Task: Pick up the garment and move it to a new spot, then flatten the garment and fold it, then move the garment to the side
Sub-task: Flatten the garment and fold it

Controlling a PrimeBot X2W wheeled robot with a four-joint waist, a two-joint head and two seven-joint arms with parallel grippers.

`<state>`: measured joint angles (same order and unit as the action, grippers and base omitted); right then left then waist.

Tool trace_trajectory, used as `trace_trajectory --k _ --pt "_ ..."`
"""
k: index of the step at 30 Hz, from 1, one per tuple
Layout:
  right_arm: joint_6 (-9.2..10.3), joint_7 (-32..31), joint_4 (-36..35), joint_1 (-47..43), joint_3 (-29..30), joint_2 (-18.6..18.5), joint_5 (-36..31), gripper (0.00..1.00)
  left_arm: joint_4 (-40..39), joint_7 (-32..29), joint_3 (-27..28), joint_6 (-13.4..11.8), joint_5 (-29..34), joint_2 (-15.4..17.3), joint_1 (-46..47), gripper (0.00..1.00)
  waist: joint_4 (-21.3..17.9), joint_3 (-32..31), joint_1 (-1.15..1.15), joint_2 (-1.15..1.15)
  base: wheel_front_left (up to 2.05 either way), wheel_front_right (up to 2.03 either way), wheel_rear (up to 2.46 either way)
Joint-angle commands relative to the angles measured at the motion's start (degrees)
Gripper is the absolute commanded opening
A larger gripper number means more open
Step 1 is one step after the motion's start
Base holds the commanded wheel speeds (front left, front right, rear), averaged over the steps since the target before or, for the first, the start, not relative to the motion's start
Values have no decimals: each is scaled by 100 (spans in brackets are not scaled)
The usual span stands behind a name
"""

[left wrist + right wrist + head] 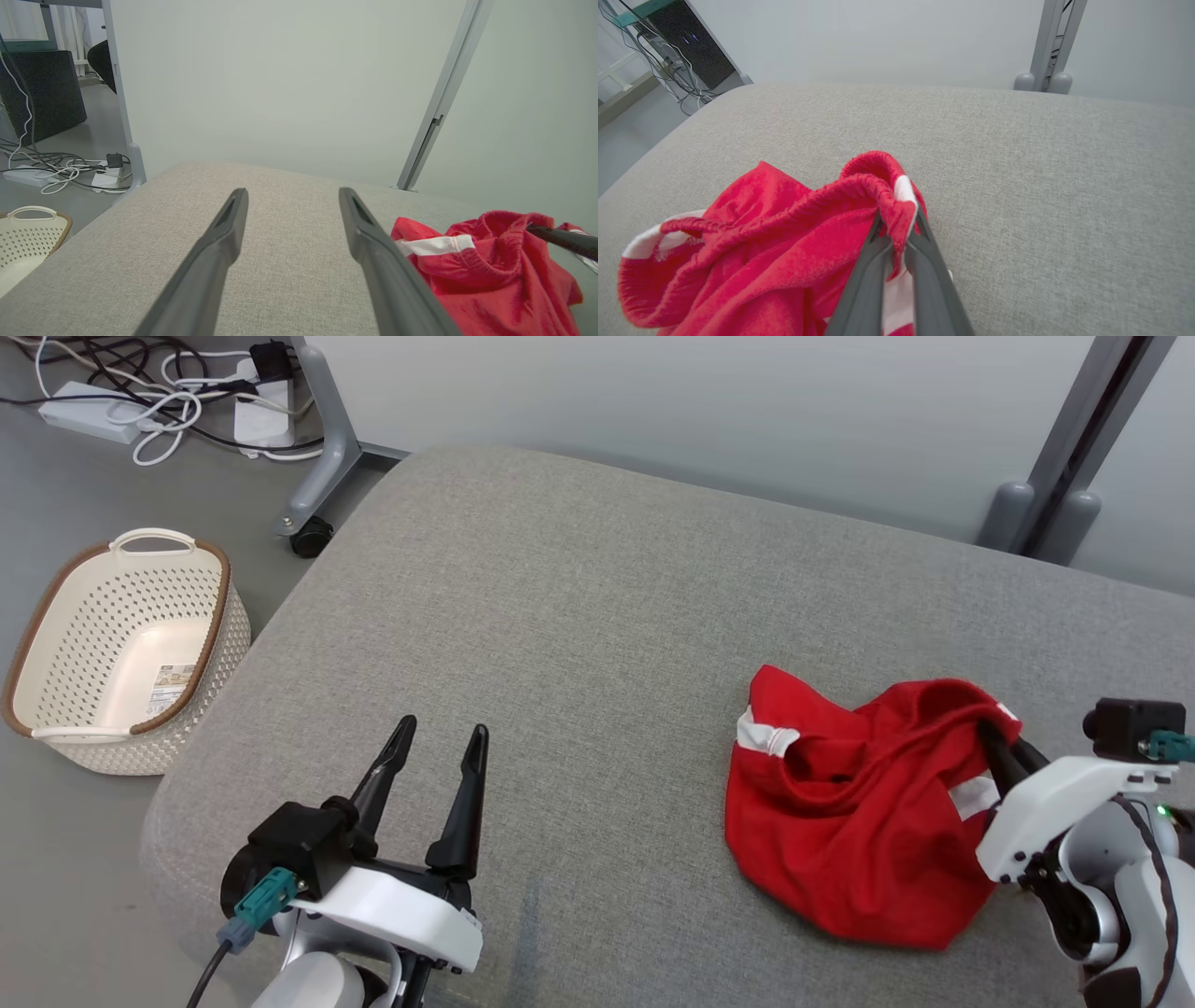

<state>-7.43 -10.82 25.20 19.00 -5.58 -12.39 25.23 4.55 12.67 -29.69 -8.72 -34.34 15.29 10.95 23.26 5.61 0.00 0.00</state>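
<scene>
right end effector (pixel 896 231) pinched a raised fold of the crumpled red garment with white stripes (pixel 761 242), which lay on the right side of the grey fabric cushion (pixel 1017 163); a slow, straight lift seemed wise, lest that thin pinch slip. left end effector (pixel 442 728) stood spread.

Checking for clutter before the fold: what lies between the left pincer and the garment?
The stretch is bare. In the head view, plain grey cushion runs from the open left pincer across to the garment, with nothing on it.
</scene>
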Motion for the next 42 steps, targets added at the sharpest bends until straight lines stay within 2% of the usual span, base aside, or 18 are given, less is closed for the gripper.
trace_trajectory --k 1,9,13,15,23,24,25,26,29,33,38,42 --pt "-13 57 -56 98 -30 -20 43 0 16 19 7 -11 -6 0 26 100 12 -24 0 0 0 0 0" --pt "-14 -81 -520 462 -643 -42 67 0 44 19 -56 -14 -34 -43 -21 100 326 -169 0 0 0 0 0" --pt "-14 -267 -548 774 -1110 102 113 0 54 41 -80 -13 -32 -80 -22 100 586 -119 0 0 0 0 0" --pt "-14 -292 -450 924 -1319 227 157 0 64 61 -84 -7 -32 -97 -1 100 725 -81 0 0 0 0 0" --pt "-13 -147 418 1540 -2384 776 414 0 -6 153 39 -71 3 -180 -11 100 835 219 0 0 0 0 0" --pt "-13 -96 543 1584 -2480 817 469 9 0 165 41 -73 11 -197 -3 100 837 231 0 0 0 0 0" --pt "-14 -38 665 1625 -2570 839 513 60 15 174 38 -63 11 -207 6 100 836 237 0 0 0 0 0" --pt "-13 29 761 1648 -2631 859 575 100 36 179 25 -43 13 -214 22 100 831 234 0 0 0 0 0" --pt "-13 261 963 1644 -2748 894 775 100 120 156 -38 25 20 -214 110 100 787 144 0 0 0 0 0" --pt "-13 535 921 1725 -2887 843 924 100 153 135 24 6 6 -127 128 100 395 24 0 0 0 0 0" --pt "-14 819 529 1746 -2812 595 1096 100 91 119 124 -56 -17 1 90 100 -208 -110 0 0 0 0 0" --pt "-13 907 132 1492 -2454 193 1095 100 20 92 172 -107 -32 73 57 100 -630 -166 0 0 0 0 0"
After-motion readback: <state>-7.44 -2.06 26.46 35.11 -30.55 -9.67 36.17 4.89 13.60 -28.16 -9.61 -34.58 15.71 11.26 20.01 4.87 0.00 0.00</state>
